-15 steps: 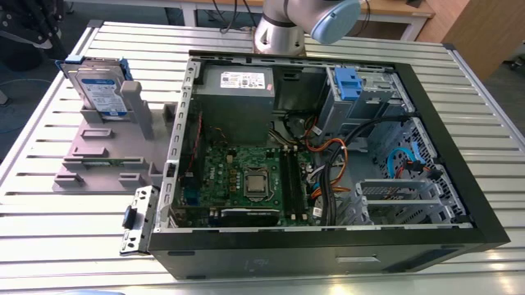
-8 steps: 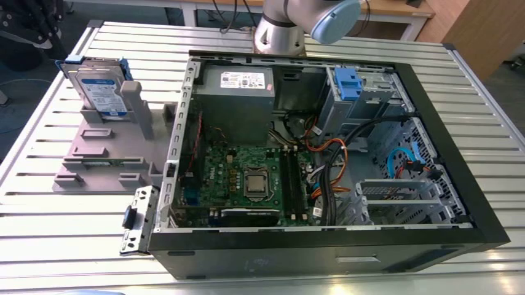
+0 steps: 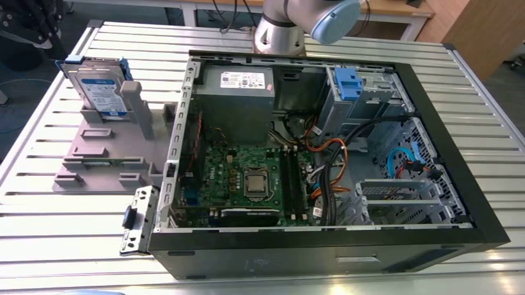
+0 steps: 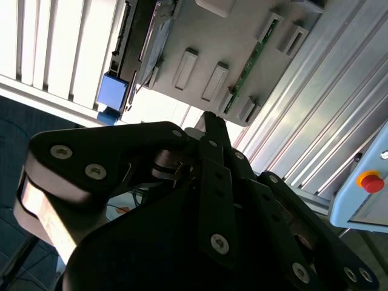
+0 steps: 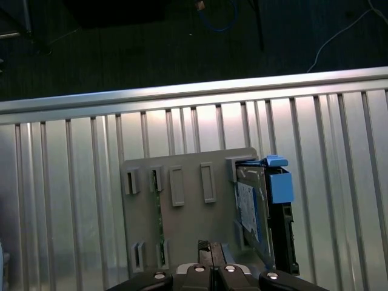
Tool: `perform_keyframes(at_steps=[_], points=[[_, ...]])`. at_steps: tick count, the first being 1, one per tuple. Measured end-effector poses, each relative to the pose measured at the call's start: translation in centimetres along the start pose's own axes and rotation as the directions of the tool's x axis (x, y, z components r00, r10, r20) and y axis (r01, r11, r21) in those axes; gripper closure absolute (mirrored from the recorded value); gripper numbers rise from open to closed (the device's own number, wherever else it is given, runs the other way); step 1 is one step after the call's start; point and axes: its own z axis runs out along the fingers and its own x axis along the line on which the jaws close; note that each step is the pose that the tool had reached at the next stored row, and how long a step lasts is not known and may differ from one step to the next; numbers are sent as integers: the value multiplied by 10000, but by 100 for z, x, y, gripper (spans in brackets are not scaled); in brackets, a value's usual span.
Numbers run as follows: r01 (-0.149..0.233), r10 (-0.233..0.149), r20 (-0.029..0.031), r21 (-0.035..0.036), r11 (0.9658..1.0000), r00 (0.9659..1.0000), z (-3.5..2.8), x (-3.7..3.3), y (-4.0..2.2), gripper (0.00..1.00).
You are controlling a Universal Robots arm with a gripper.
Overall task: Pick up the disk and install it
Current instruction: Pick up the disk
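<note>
The disk [image 3: 98,87], a silver drive with a white and blue label in a blue bracket, stands on edge in a grey holder [image 3: 102,157] at the exterior view's left, beside the open computer case [image 3: 328,249]. In the first wrist view the disk [image 5: 259,213] stands at one end of the holder [image 5: 182,227]. My gripper [image 5: 210,246] hangs well above the table's left side in the exterior view, apart from the disk. In the second wrist view the black gripper [image 4: 211,121] has its fingers pressed together with nothing between them, and the disk's blue bracket [image 4: 113,91] lies beyond.
Inside the case are a motherboard [image 3: 246,178], a grey power supply [image 3: 238,86], loose cables [image 3: 336,153] and a drive bay with a blue clip [image 3: 348,83]. The ribbed metal table [image 3: 49,215] ends close behind the holder. A red stop button [image 4: 371,180] sits off to one side.
</note>
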Motion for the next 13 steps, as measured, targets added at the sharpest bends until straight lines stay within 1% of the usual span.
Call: perform_keyframes(at_steps=[13], points=[[79, -79, -4, -2, 10000, 10000, 0, 0, 0, 89]])
